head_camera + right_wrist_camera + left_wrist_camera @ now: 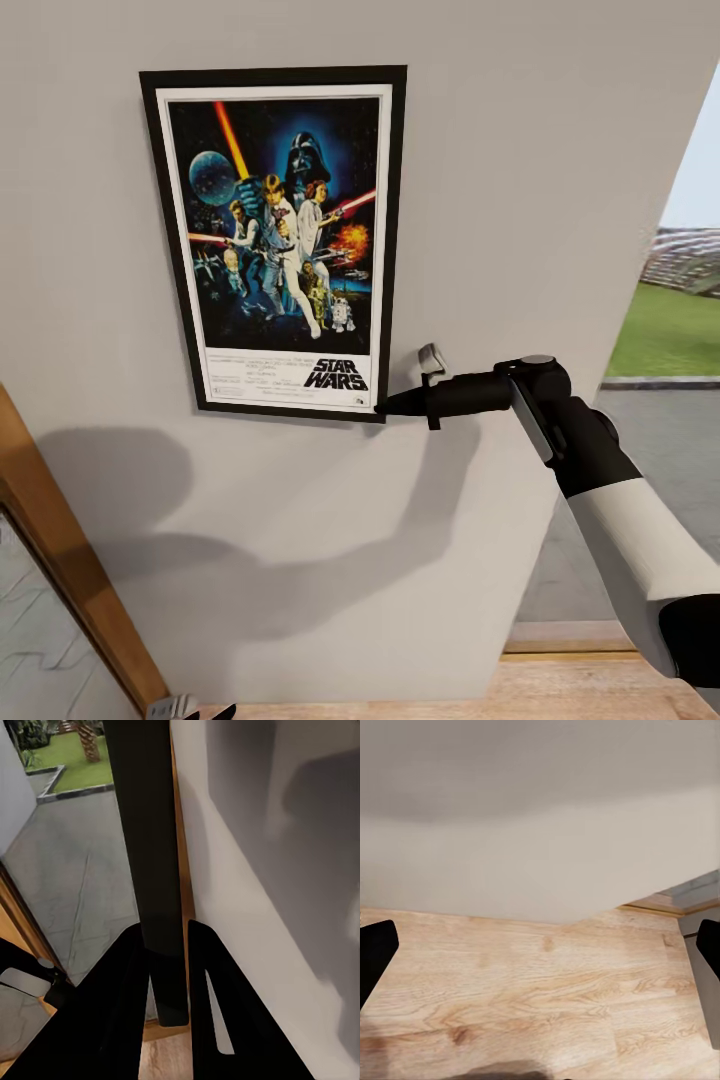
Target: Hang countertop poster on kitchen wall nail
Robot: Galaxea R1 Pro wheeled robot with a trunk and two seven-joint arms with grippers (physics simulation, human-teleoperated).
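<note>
Nearest, at about 4 o'clock in the head view, the right arm reaches up and across toward the wall [560, 150]. Its right pincer [385, 407] is clamped on the lower right corner of the poster [285, 240]; the right wrist view shows both fingers [120, 1005] pressed on either side of the black frame edge. The left pincer [540, 945] hangs low over a light wood floor [532, 997], its fingertips showing at opposite edges of the left wrist view, so it stands wide and empty.

The step in hand looks like the hanging itself: the poster is held just off the wall, upright, around 11 o'clock from the pincer. No nail is visible, so I cannot tell whether it has caught. Next would be to settle it on the nail, then release gently.

The poster has a black frame, white border, blue-black artwork with lightsabers and the title at the bottom.
</note>
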